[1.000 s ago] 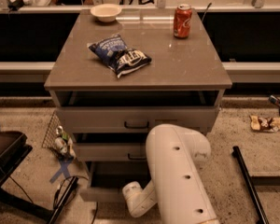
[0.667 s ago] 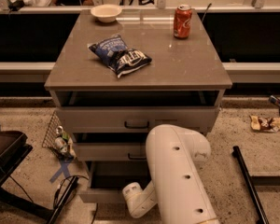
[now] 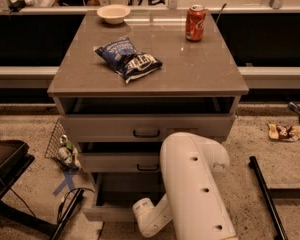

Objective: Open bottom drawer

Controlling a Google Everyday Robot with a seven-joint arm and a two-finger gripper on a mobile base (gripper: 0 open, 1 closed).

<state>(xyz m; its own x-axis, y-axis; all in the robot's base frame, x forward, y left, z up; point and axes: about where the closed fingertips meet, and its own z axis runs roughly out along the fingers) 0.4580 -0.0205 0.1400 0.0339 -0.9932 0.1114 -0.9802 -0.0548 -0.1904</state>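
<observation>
The grey cabinet (image 3: 150,79) has three drawers. The bottom drawer (image 3: 107,214) stands pulled out toward me, with its dark inside showing behind its front edge. Its black handle is hidden by my arm. My white arm (image 3: 197,194) reaches down in front of the cabinet. My gripper is at the end of the white wrist (image 3: 146,218), low against the bottom drawer's front. The middle drawer (image 3: 117,162) and the top drawer (image 3: 105,127) each show a black bar handle and stand slightly out.
On the cabinet top lie a blue chip bag (image 3: 127,59), a red soda can (image 3: 195,22) and a white bowl (image 3: 113,13). A wire basket with litter (image 3: 62,146) stands at the left. A dark chair base (image 3: 10,169) is left, a black pole (image 3: 267,196) right.
</observation>
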